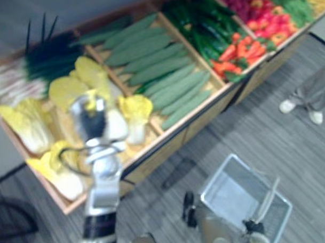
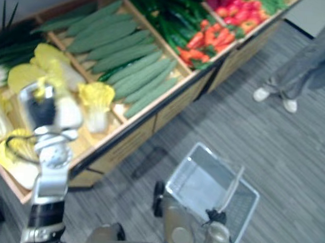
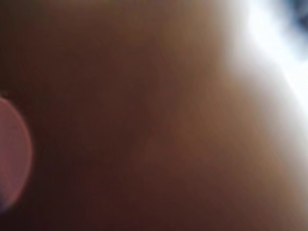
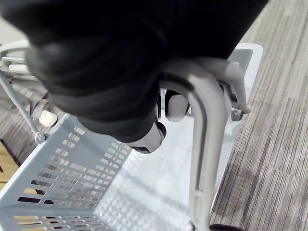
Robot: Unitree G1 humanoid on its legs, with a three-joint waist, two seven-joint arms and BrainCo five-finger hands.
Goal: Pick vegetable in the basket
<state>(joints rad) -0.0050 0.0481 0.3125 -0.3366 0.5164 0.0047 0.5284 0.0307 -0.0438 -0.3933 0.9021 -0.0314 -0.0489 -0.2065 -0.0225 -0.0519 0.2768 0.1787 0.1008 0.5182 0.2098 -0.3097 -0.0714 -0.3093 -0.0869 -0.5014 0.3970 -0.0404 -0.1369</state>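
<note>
Pale yellow-leaved napa cabbages (image 1: 135, 112) lie in the near-left compartment of a long wooden produce stand (image 1: 167, 140). My left hand (image 1: 91, 115) is stretched out over that compartment, among the cabbages and against a white-stalked one (image 1: 117, 125). The left wrist view is a brown blur from very close. My right hand (image 4: 148, 136) is curled round the grey handle (image 4: 204, 144) of a grey plastic basket (image 1: 216, 176). The basket hangs low at the right above the floor with nothing in it.
Further along the stand lie long green cucumbers (image 1: 169, 79), dark green vegetables (image 1: 200, 27), red and orange peppers (image 1: 242, 49) and, at the far left, scallions (image 1: 25, 69). A person's legs and white shoes (image 1: 313, 100) stand on the grey floor to the right.
</note>
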